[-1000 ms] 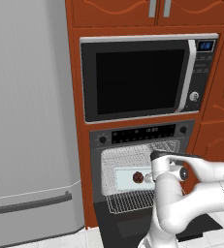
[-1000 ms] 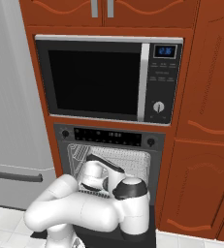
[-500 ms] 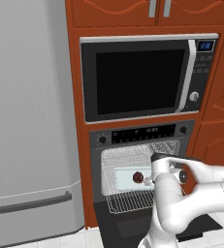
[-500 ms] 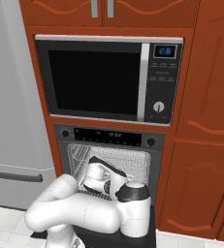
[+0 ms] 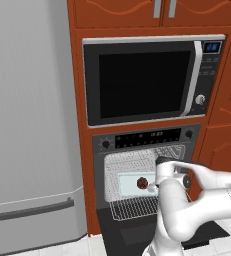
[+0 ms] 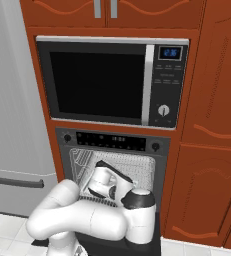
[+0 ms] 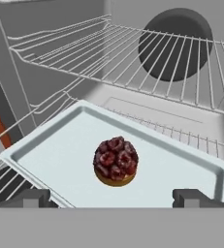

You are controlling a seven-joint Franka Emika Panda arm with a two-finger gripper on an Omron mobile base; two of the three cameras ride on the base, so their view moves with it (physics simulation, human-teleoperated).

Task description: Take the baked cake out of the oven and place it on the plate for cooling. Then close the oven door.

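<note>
Since second ago: arm pushed little further toward oven (image 5: pixel 147 175) mouth, cake and tray unchanged. Judgement: approach nearly complete, grasp not begun.

Jaws (image 7: pixel 112 197) wide apart, nothing between them; dark tips at both sides.

Baked cake (image 7: pixel 116 161) just ahead of jaws, centred between tips, not touched.

Cake sits alone in pale tray (image 7: pixel 50 155), tray on lower wire rack (image 7: pixel 181 133). Upper rack (image 7: pixel 147 53) above jaws, bare.

Oven door (image 5: pixel 137 232) folded down below jaws.
</note>
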